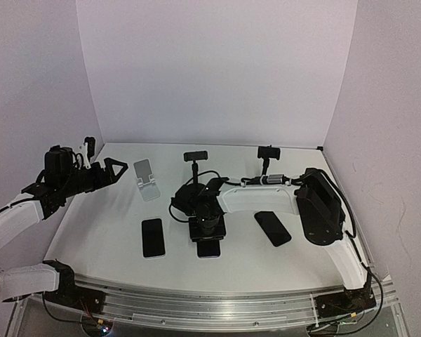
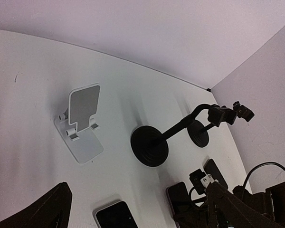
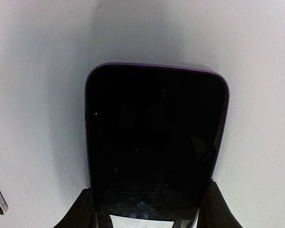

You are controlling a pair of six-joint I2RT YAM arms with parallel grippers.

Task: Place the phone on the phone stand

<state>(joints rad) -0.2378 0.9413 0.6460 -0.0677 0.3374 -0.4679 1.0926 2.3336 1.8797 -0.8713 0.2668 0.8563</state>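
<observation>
A phone (image 3: pixel 156 137) with a dark screen and purple rim lies flat on the white table, front centre (image 1: pixel 208 248). My right gripper (image 3: pixel 147 211) reaches down over its far end. Its fingers (image 3: pixel 78 211) press against the phone's two long edges. A white folding phone stand (image 1: pixel 146 179) stands empty at the back left, also seen in the left wrist view (image 2: pixel 80 123). My left gripper (image 1: pixel 116 168) hovers wide open above the table's left side, left of the stand, with nothing between its fingers (image 2: pixel 137 216).
Two black clamp stands on round bases (image 1: pixel 189 195) (image 1: pixel 269 152) stand behind the right arm. A second phone (image 1: pixel 153 237) lies front left and a third (image 1: pixel 272 228) front right. White walls close in the back and sides.
</observation>
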